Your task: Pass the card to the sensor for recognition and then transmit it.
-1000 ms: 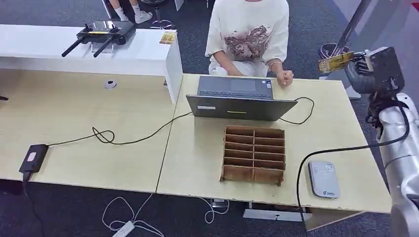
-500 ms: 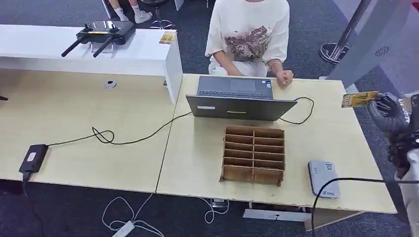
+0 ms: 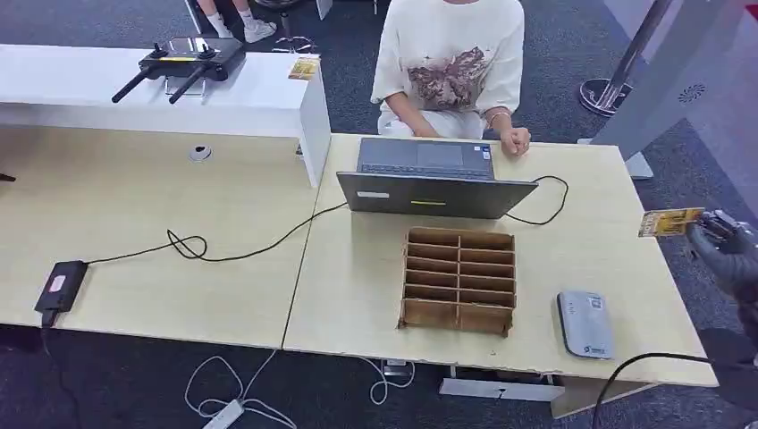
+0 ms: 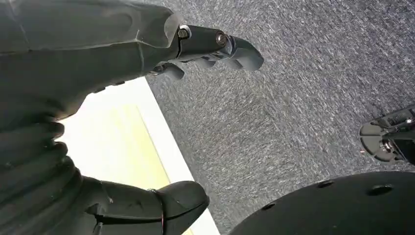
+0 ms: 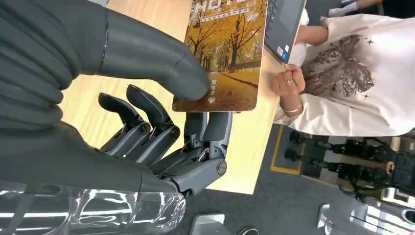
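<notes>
The right hand pinches the card between thumb and fingers, holding it just past the right edge of the surface. The sensor lies flat near the front right corner, beside the wooden divider box. Behind the box stands the laptop, with a seated person beyond. The left hand hangs over the carpet, fingers apart, holding nothing.
</notes>
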`<act>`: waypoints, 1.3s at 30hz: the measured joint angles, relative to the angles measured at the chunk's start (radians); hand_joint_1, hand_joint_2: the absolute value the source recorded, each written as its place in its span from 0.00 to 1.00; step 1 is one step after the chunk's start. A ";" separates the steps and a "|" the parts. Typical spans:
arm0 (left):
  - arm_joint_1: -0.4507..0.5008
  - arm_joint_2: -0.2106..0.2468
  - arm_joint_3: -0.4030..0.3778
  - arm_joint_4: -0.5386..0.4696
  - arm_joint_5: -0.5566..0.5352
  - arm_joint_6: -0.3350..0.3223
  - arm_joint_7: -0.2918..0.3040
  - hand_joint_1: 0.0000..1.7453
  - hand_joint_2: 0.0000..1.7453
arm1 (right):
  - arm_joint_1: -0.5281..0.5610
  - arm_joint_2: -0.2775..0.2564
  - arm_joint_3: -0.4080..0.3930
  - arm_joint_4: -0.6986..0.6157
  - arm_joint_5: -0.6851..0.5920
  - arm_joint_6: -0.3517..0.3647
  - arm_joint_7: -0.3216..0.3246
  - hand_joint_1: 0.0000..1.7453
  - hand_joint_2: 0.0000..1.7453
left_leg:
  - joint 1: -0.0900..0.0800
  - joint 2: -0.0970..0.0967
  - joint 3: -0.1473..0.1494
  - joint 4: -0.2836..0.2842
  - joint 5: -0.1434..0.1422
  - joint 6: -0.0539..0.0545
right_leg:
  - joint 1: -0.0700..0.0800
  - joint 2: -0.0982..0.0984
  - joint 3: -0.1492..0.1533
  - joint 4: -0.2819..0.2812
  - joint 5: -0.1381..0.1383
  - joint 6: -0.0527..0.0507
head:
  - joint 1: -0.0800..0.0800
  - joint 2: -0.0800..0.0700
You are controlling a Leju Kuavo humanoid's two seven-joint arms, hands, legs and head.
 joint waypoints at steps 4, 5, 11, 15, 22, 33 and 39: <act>0.000 0.000 0.000 0.000 -0.005 0.000 0.000 0.00 1.00 | 0.046 -0.028 -0.014 -0.027 -0.038 0.034 0.011 1.00 1.00 | 0.000 0.000 0.000 0.000 0.000 0.000 | 0.000 0.000 0.000 0.000 0.000 0.000 | 0.000 0.000; 0.000 0.000 0.000 0.000 -0.006 0.000 0.000 0.00 1.00 | 0.058 -0.034 -0.016 -0.034 -0.046 0.042 0.015 1.00 1.00 | 0.000 0.000 0.000 0.000 0.000 0.000 | 0.000 0.000 0.000 0.000 0.000 0.000 | 0.000 0.000; 0.000 0.000 0.000 0.000 -0.012 0.000 0.000 0.00 1.00 | 0.140 -0.066 -0.041 -0.100 -0.126 0.084 0.088 1.00 1.00 | 0.000 0.000 0.000 0.000 0.000 0.000 | 0.000 0.000 0.000 0.000 0.000 0.000 | 0.000 0.000; 0.000 0.000 0.001 0.000 -0.012 -0.005 0.000 0.00 1.00 | 0.199 -0.074 -0.055 -0.155 -0.169 0.079 0.135 1.00 1.00 | 0.000 0.000 0.000 0.000 0.000 0.000 | 0.000 0.000 0.000 0.000 0.000 0.000 | 0.000 0.000; 0.001 0.000 0.004 0.000 -0.011 -0.007 -0.005 0.00 1.00 | 0.334 -0.086 -0.082 -0.299 -0.231 0.050 0.227 1.00 1.00 | 0.000 0.000 0.000 0.000 0.000 0.000 | 0.000 0.000 0.000 0.000 0.000 0.000 | 0.000 0.000; 0.001 0.000 0.006 0.000 -0.018 -0.009 -0.016 0.00 1.00 | 0.402 -0.092 -0.067 -0.415 -0.199 -0.016 0.307 1.00 1.00 | 0.000 0.001 0.000 0.000 0.000 0.000 | 0.000 0.001 0.000 0.000 0.000 0.000 | 0.000 0.000; 0.001 0.000 0.006 0.000 -0.026 -0.015 -0.018 0.00 1.00 | 0.401 -0.093 -0.023 -0.419 -0.190 -0.031 0.328 1.00 1.00 | 0.000 0.001 0.000 0.000 0.000 0.000 | 0.000 0.001 0.000 0.000 0.000 0.000 | 0.000 0.000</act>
